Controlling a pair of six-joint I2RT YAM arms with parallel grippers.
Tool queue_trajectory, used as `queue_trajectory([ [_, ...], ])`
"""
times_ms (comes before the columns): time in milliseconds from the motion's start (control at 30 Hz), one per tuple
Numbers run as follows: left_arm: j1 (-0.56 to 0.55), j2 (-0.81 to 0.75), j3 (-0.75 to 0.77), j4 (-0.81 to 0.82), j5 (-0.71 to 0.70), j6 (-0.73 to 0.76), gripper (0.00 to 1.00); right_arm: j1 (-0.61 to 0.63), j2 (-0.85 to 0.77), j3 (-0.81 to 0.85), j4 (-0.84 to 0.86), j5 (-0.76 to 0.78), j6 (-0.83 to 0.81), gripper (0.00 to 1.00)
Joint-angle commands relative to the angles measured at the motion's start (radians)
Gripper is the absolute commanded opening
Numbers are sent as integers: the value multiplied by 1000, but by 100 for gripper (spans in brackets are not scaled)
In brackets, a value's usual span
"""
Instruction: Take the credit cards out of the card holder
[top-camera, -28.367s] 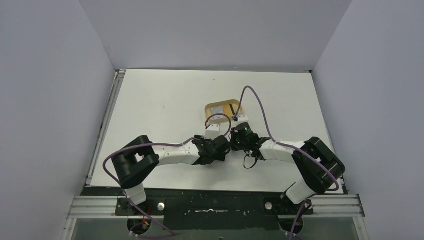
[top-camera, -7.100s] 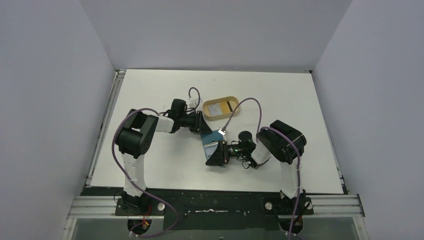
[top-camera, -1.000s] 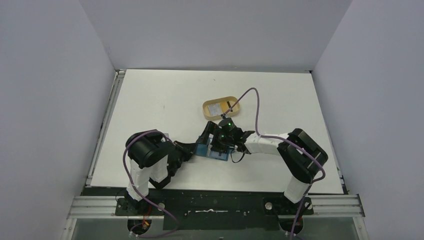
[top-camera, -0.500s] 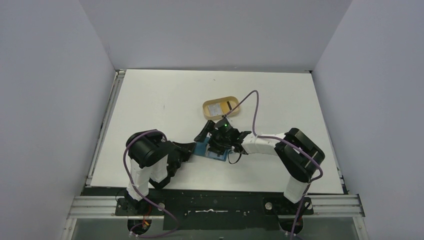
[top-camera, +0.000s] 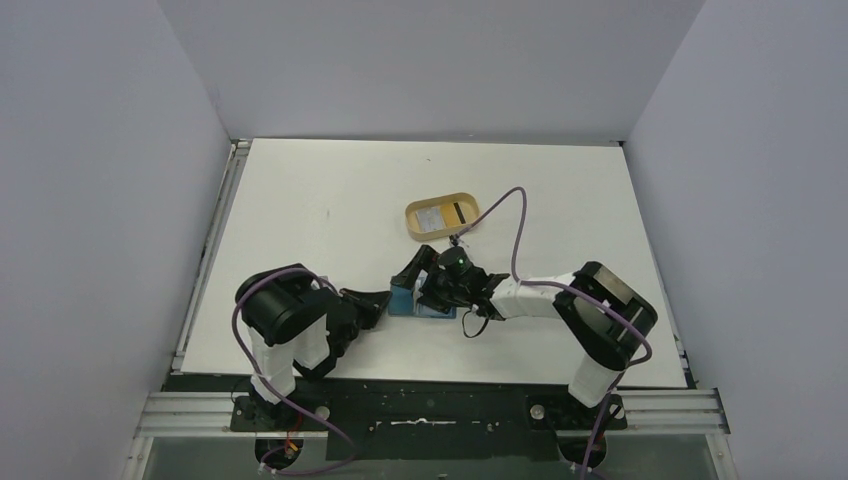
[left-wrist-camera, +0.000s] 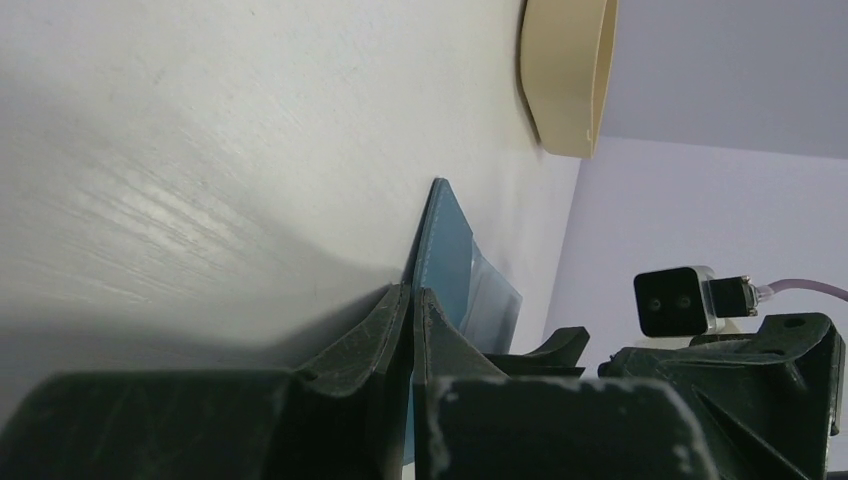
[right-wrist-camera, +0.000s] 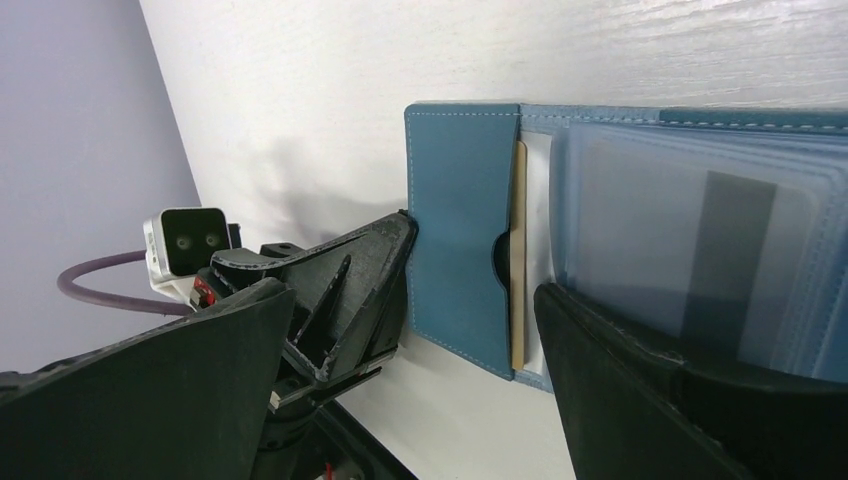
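The teal card holder lies opened flat on the table. My left gripper is shut on its left edge, low against the tabletop. In the right wrist view the holder's teal pocket shows a tan card edge and a white card in the slot. Clear sleeves beside them show a dark stripe. My right gripper hangs open over the holder, one finger above the sleeves, holding nothing. Two credit cards, a whitish card and a gold card, lie in the tray.
The tan oval tray stands just beyond the holder; its rim shows in the left wrist view. Both arms meet near the table's front middle, with a purple cable looping over the right arm.
The right wrist has come nearer and a little higher over the holder. The left arm has shifted a little and closed its gripper on the holder's edge.
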Motion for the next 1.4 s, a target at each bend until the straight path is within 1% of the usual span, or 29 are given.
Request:
queue_trajectory([
  [0,-5,-52,-13,-42,29,-14,0,-17,-10,-60,22,-41,-42,100],
  [100,4,-90,3,-42,60,-3,0,-39,-7,-74,128,-131,-58,100],
  [167,11,-109,11,-42,80,-3,0,-51,-2,-72,157,-179,-70,100],
  [267,18,-137,20,-42,97,-10,0,-55,10,-53,173,-225,-95,100],
  [400,25,-153,22,-42,98,-23,0,-56,27,-69,272,-259,-74,100],
  [533,31,-148,14,-42,97,-24,0,-58,36,-108,404,-270,-43,100],
  [733,35,-109,0,-42,96,1,0,-70,58,-196,679,-253,39,100],
  [1067,35,-47,-1,-44,105,21,0,-75,53,-248,900,-204,64,100],
  [1133,35,-46,3,-44,110,25,0,-76,64,-241,891,-205,68,100],
  [1200,35,-49,10,-44,116,29,0,-72,74,-224,838,-211,56,100],
  [1367,35,-77,17,-44,129,56,0,-58,70,-156,570,-218,-8,100],
])
